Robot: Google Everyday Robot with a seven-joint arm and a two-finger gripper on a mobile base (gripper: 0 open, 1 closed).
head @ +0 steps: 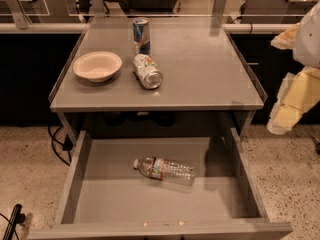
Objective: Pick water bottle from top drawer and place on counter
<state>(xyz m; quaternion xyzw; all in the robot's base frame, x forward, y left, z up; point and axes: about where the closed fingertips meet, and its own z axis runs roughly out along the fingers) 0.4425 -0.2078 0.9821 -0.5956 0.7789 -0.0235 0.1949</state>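
Observation:
The water bottle (165,169), clear with a white cap and a red-and-white label band, lies on its side in the middle of the open top drawer (100,204), cap pointing left. The grey counter (200,69) stands above the drawer. My gripper (286,109) shows as pale cream parts at the right edge of the view. It is beside the counter's right side, above and well to the right of the bottle, touching nothing.
On the counter stand a cream bowl (97,65) at the left and an upright blue-and-silver slim can (141,34), with a silver drink can (147,71) lying on its side. Cables (57,141) hang by the left leg. Speckled floor lies on both sides.

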